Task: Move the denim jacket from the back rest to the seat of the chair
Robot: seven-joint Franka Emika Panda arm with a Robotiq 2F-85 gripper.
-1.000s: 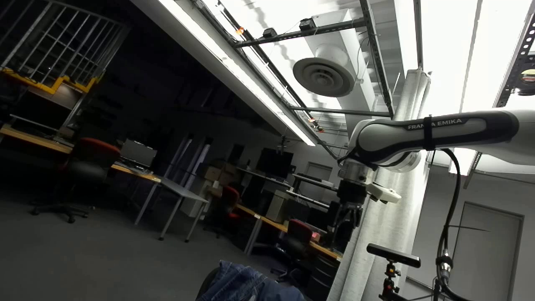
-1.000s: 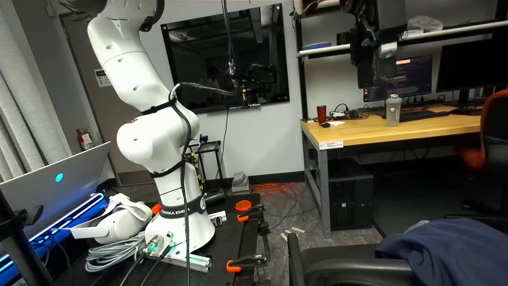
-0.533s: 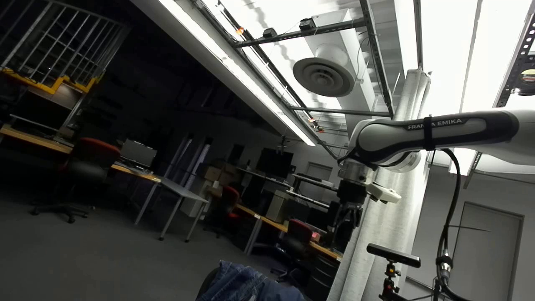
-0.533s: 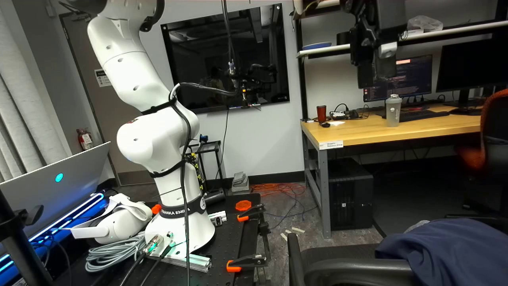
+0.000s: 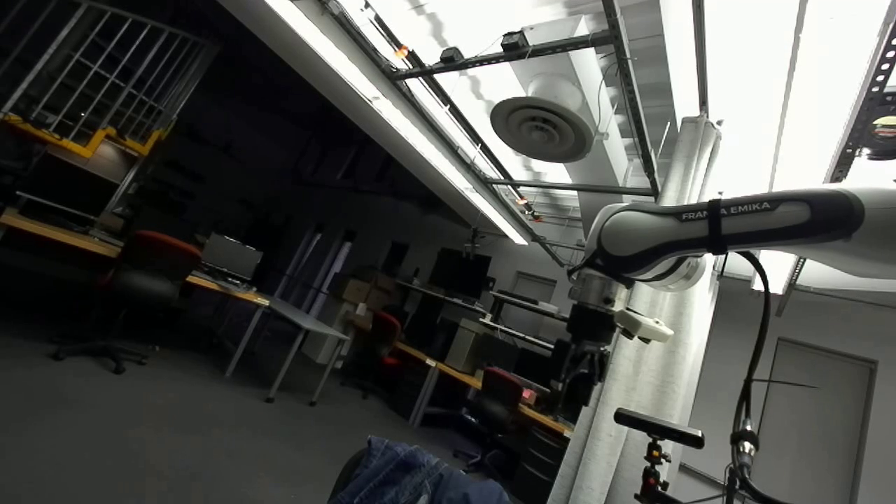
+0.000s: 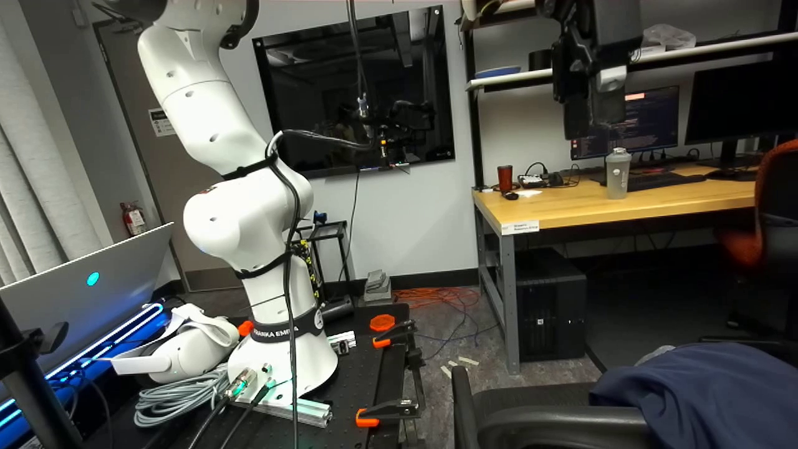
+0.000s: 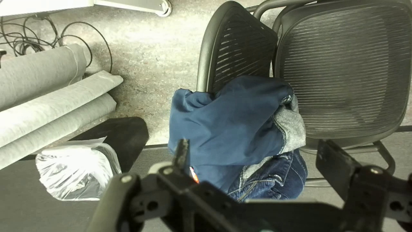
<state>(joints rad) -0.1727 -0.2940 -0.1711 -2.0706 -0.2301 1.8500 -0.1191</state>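
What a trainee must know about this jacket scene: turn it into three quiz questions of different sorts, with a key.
1. In the wrist view, the denim jacket is: A) on the floor; B) over the chair back rest; C) folded on the seat.
2. True or false: the gripper is open.
3. On the wooden desk in an exterior view, which stands farther right in the picture, the red cup or the grey bottle?
Key: 1. B; 2. True; 3. the grey bottle.
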